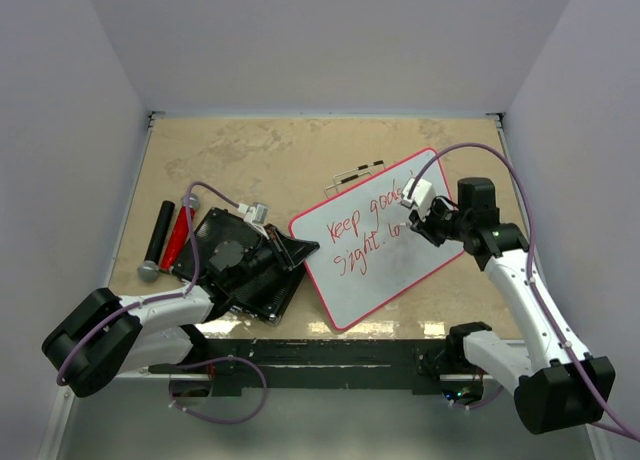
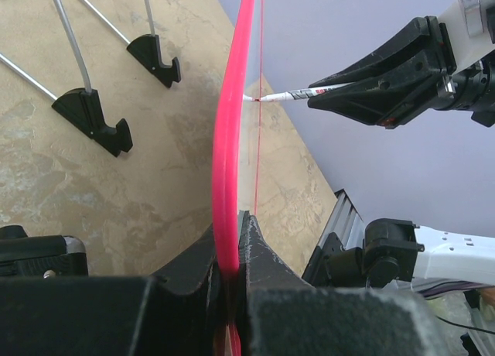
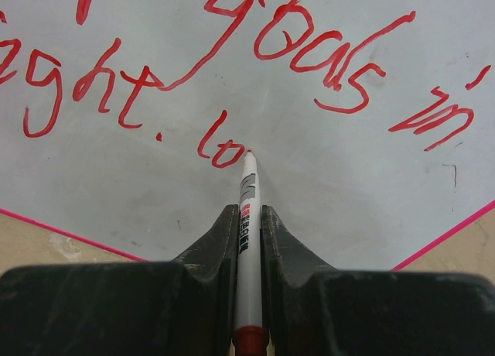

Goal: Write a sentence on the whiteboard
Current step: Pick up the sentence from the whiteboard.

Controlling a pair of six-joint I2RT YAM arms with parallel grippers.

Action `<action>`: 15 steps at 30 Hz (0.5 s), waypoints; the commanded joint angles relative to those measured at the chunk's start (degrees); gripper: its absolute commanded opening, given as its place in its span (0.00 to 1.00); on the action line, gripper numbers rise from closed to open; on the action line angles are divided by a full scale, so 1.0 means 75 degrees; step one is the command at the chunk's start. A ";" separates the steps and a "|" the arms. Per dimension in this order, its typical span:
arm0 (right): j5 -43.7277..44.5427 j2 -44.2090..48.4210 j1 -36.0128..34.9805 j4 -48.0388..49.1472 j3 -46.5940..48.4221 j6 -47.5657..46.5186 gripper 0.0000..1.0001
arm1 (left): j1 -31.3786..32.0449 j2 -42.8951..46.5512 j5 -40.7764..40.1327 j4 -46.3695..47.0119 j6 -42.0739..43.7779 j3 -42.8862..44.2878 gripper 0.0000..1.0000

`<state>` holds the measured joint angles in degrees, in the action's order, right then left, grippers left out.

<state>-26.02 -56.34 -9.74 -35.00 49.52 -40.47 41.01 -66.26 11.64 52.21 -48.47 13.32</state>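
The whiteboard [image 1: 385, 250] with its thin red rim lies tilted on the table's right half. The sentence [image 1: 368, 235] in red reads "Keep goals in sight. lo" in two lines; its end shows in the right wrist view [image 3: 232, 85]. My left gripper [image 1: 300, 248] is shut on the board's left rim [image 2: 228, 162]. My right gripper [image 1: 432, 220] is shut on a white marker [image 3: 248, 224], whose red tip touches the board right after "lo". The marker also shows in the left wrist view [image 2: 290, 95].
A black ribbed slab [image 1: 240, 265] lies under my left arm. A black cylinder [image 1: 158, 238] and a red microphone [image 1: 178, 235] lie at the left. Black clips on wire legs [image 2: 97, 116] stand by the board's far edge [image 1: 355, 172].
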 commanded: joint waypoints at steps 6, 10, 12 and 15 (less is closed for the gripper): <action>0.0223 -0.0094 0.0009 -0.0254 -0.0004 -0.0241 0.00 | 0.0074 -0.0083 0.0300 -0.0609 0.0884 -0.0030 0.00; 0.0270 -0.0117 -0.0002 -0.0430 -0.0075 -0.0370 0.00 | 0.0063 -0.0083 0.0311 -0.0597 0.0884 -0.0030 0.00; 0.0270 -0.0141 0.0009 -0.0466 -0.0087 -0.0382 0.00 | 0.0063 -0.0072 0.0311 -0.0597 0.0873 -0.0030 0.00; 0.0294 -0.0164 0.0009 -0.0454 -0.0087 -0.0370 0.00 | 0.0063 -0.0072 0.0311 -0.0598 0.0884 -0.0042 0.00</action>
<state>-24.91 -56.71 -9.74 -37.41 49.36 -42.30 41.01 -66.26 11.55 52.14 -48.66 13.32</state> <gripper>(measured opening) 0.139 0.088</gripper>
